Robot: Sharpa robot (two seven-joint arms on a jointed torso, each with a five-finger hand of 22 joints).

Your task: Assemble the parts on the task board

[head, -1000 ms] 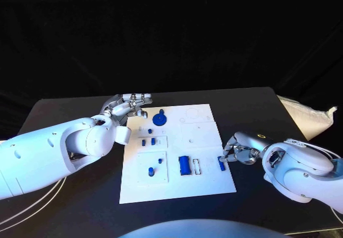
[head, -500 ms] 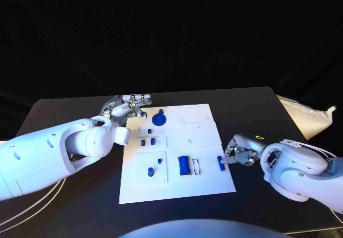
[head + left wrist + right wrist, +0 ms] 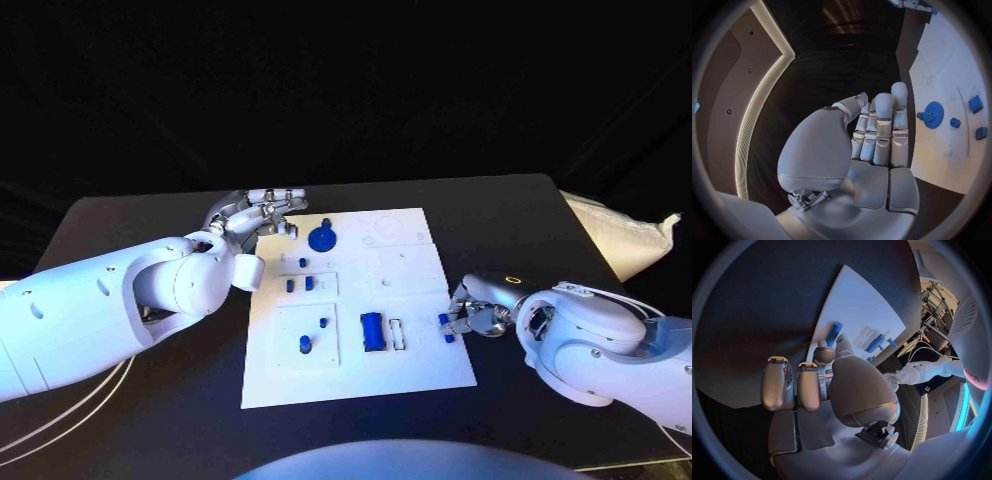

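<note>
task board (image 3: pixel 411 375): white rectangular plate, flat mid-table, shallow recessed panels on its surface. Blue parts on it: gear-like disc with small knob (image 3: pixel 322 239) near the far edge; small peg (image 3: pixel 302 264) just below it; two small blocks (image 3: pixel 299 286) side by side in the middle-left panel; short piece (image 3: pixel 304 345) in the near-left panel; long bar (image 3: pixel 371 331) near centre, beside pale slots; slim cylinder (image 3: pixel 447 327) at the right edge (at the right hand's fingertips)
</note>
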